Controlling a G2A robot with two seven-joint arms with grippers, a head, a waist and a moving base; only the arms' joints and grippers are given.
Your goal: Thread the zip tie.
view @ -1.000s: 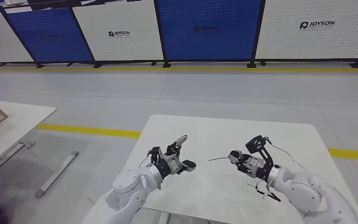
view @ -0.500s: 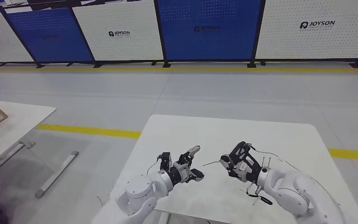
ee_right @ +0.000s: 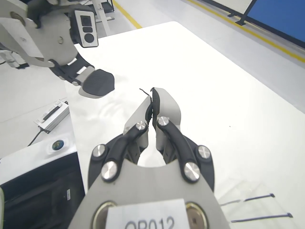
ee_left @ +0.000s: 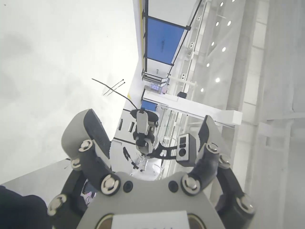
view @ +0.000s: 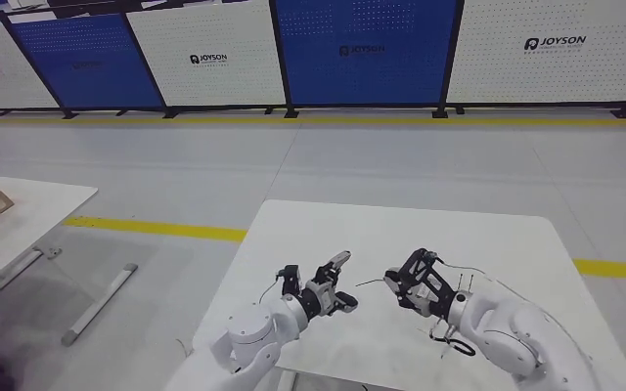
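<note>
Right gripper (ee_right: 152, 95): jaws pressed together on the zip tie (ee_left: 99, 82), gripped near one end.
Left gripper (view: 347, 282): jaws wide apart, nothing between them, facing the right gripper.
Zip tie: held above the table (view: 411, 225), its free length pointing at the left gripper; the tip seems just short of its fingers, though this is hard to judge.
Spare ties (ee_right: 259, 197): two, flat on the table.
Change: the grippers have drawn closer together over the last second, with barely any shift in the last half second.
</note>
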